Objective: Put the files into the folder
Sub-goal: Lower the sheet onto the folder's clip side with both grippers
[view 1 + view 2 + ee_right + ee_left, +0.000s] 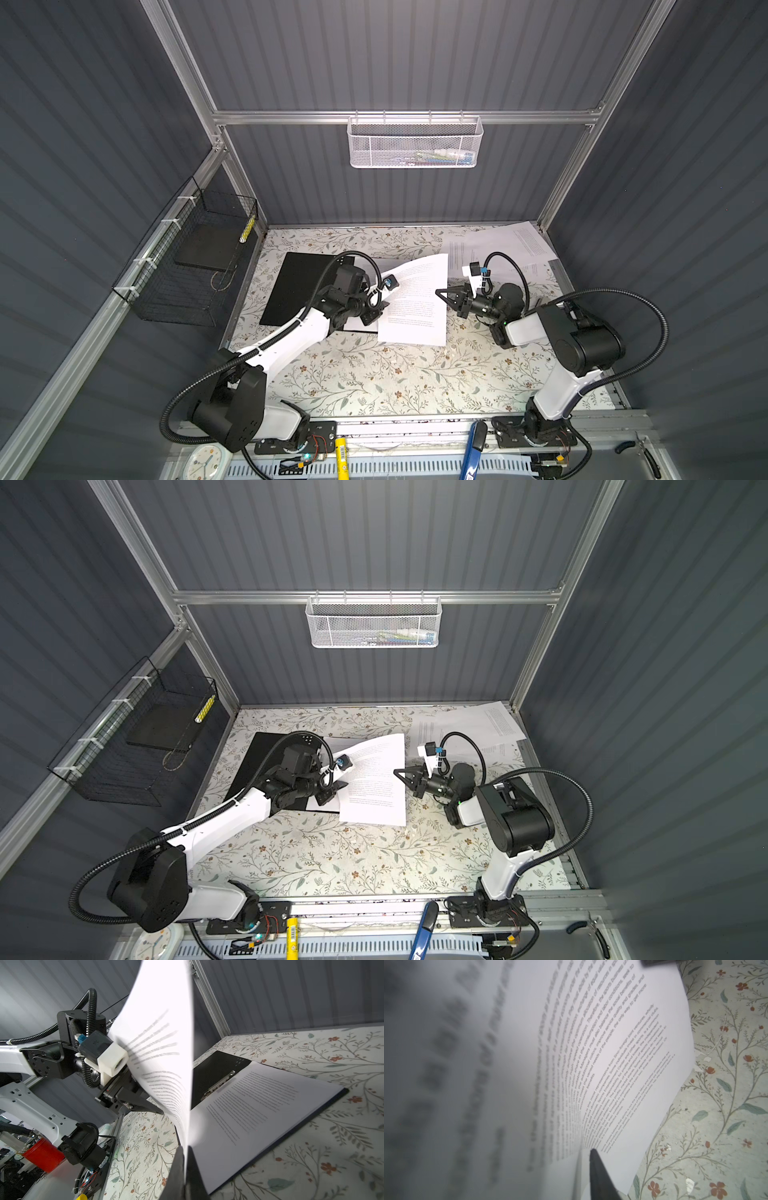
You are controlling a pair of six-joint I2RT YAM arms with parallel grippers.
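The floral worktop (374,382) carries everything. Toward 10 o'clock from its middle in both top views, the folder (293,286) lies open with its black inside up. The right wrist view shows its clip bar (220,1082) and a flat sheet (259,1105) of printed text lying on the half nearer the worktop's middle. Over that half a lifted sheet (415,303) of the files rises off the folder, bowed and standing almost on edge in the right wrist view. More loose sheets (498,247) lie overlapped in the worktop's 1 o'clock corner, well apart from the folder. The right gripper (440,293) is at the lifted sheet's 3 o'clock edge, its fingers (195,1169) pressed together on that edge. The left gripper (380,312) is at the sheet's 9 o'clock side. One of its fingers (598,1169) shows against the paper and the other is hidden behind it, but they are apart, not clamped.
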